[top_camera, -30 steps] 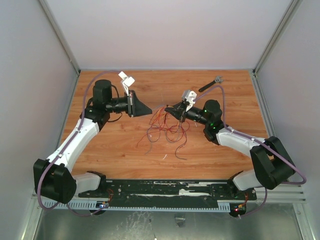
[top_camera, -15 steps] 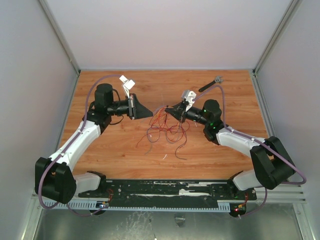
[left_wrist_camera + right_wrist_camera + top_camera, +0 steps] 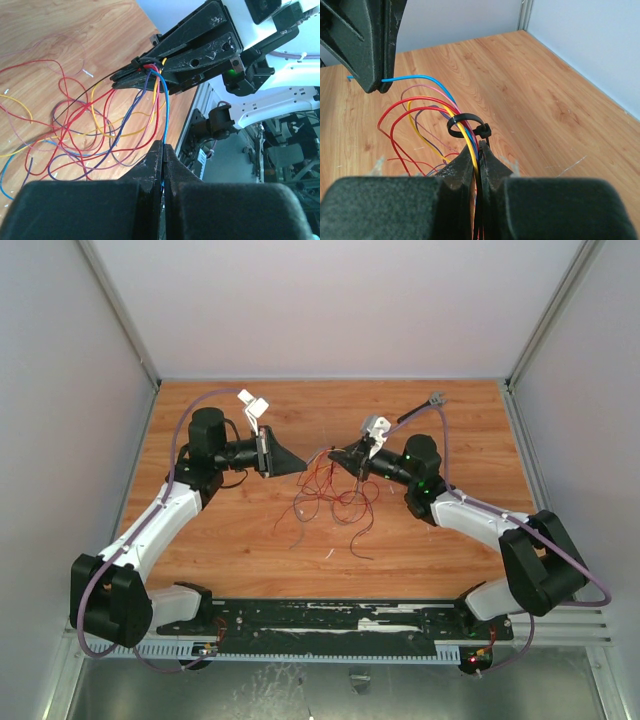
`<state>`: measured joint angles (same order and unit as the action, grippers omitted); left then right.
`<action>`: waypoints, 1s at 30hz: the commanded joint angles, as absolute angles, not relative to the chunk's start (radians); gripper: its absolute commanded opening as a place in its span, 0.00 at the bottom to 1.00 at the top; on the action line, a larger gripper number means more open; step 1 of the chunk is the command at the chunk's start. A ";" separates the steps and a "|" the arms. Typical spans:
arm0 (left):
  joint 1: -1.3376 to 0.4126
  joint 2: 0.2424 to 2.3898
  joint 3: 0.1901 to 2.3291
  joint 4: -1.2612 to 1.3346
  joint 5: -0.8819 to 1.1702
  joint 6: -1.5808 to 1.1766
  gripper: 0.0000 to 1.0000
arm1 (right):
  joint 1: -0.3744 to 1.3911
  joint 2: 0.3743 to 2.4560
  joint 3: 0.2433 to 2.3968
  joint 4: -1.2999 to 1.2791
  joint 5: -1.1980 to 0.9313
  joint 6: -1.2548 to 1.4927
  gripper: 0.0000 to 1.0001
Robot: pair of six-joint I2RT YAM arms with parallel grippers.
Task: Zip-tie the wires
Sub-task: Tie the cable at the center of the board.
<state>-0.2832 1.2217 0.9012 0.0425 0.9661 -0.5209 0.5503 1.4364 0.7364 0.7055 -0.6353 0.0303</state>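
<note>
Two sets of jaws are shut tight, and they face each other over the middle of the bench (image 3: 240,550).

The left jaws pinch one thin blue wire (image 3: 165,112). It runs in a curve from their tips across to the tips of the right jaws.

The right jaws are clenched on a bunch of wires (image 3: 422,112): red, yellow, blue and purple ones. Just past their tips, a black zip tie (image 3: 464,121) makes a small loop around the bunch. Its little square head sits right beside the tips. The loop is not snug, and some space shows inside it. I cannot tell if the tail of the tie is also in the jaws.

From the bunch, the wires hang down and spread in loose curls on the wood. The pile lies between the two arms, near the middle of the bench. A few ends stick out toward the near edge.

The left arm (image 3: 160,520) reaches in from the left, and the right arm (image 3: 480,522) from the right.
</note>
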 commanded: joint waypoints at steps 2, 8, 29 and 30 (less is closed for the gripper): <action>-0.287 1.223 0.919 0.081 0.974 -0.528 0.00 | 0.559 1.433 0.766 0.698 -0.603 0.036 0.05; -0.287 1.211 0.904 0.080 0.973 -0.532 0.00 | 0.558 1.427 0.765 0.697 -0.595 0.040 0.04; -0.287 1.184 0.908 0.061 0.971 -0.563 0.00 | 0.610 1.439 0.795 0.675 -0.538 0.059 0.04; -0.287 1.183 0.906 0.061 0.969 -0.564 0.00 | 0.611 1.440 0.796 0.676 -0.535 0.059 0.04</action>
